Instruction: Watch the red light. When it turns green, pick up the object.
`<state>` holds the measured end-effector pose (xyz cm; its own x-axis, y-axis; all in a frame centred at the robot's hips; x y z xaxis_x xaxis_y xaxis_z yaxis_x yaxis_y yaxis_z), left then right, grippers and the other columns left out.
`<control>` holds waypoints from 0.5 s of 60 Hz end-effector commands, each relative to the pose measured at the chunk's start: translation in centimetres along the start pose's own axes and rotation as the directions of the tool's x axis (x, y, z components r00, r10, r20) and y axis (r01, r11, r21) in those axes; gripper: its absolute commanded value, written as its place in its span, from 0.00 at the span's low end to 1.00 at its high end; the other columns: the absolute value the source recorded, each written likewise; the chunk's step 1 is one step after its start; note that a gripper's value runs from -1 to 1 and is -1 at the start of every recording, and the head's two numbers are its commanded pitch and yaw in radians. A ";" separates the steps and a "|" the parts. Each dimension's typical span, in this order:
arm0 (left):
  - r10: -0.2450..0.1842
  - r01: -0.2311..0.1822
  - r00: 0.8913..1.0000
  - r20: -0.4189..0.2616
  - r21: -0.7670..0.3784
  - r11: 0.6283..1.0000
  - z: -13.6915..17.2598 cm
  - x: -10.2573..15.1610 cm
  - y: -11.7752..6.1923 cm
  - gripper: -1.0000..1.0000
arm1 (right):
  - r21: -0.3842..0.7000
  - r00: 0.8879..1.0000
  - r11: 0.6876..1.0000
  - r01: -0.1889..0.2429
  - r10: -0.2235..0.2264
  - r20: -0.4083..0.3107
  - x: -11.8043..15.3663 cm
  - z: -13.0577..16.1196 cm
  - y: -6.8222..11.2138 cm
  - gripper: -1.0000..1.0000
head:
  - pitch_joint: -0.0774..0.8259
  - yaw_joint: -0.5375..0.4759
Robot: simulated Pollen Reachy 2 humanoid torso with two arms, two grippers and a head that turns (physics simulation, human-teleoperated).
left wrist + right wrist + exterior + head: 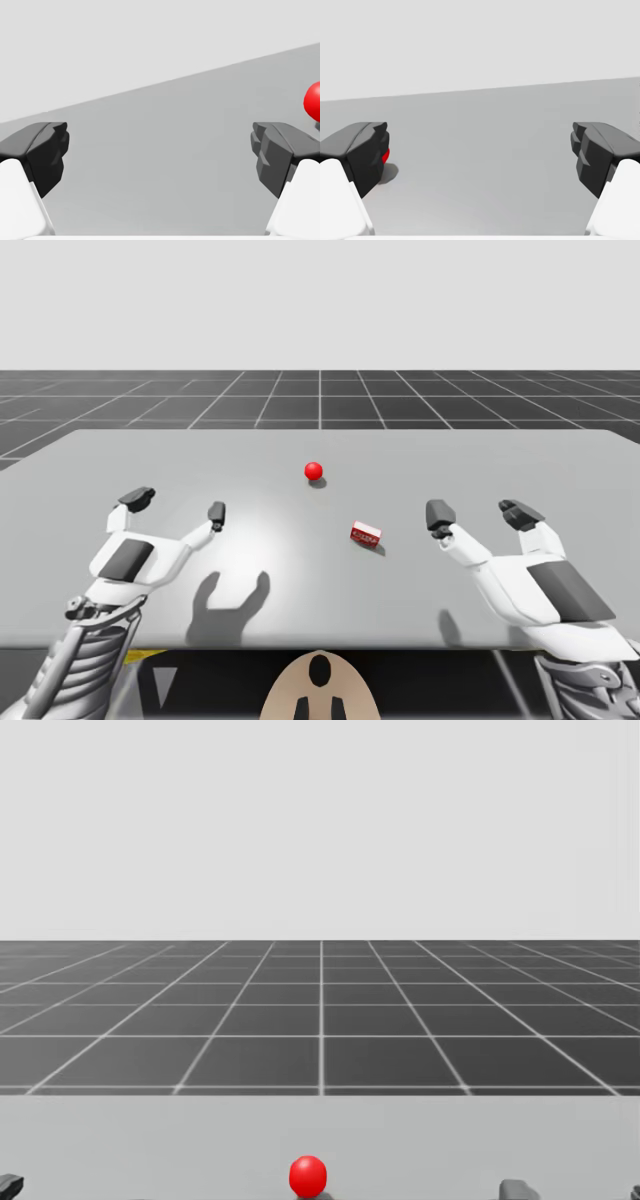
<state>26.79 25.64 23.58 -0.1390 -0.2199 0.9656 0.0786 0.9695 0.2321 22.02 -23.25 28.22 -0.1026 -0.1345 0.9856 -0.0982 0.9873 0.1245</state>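
The high view gives the whole layout: the small red box [366,534] lies on the grey worktop [250,580] just right of the frame's centre, and the red light [314,471], glowing red, sits up and left of it. The head view looks higher, with the light [308,1175] at its bottom edge and the dark grid floor [320,1020] beyond. The left wrist view has the light [312,101] ahead, past one finger. The left arm [130,560] and right arm [530,580] rest at lower left and lower right. The left jaws and right jaws both gape wide, holding nothing, and the box is well apart from both.
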 end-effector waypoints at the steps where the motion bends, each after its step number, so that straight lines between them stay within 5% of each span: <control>1: -0.002 0.002 1.000 -0.016 0.007 1.000 0.5 0.1 0.4 0.00 | -0.048 0.992 0.991 0.124 -0.124 0.016 -0.1 1.2 0.7 0.00 | 0.11 0.53; 30: -0.022 0.022 0.999 -0.024 0.006 1.000 0.5 -0.1 0.2 0.00 | -0.023 0.996 0.996 0.085 -0.085 -0.004 -0.2 1.0 0.6 0.00 | 0.42 0.54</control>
<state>26.31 25.90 23.56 -0.1197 -0.2371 0.9641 0.0702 0.9666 0.2464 21.06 -23.09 28.20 -0.0928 -0.1917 0.9771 -0.0864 0.9791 0.1839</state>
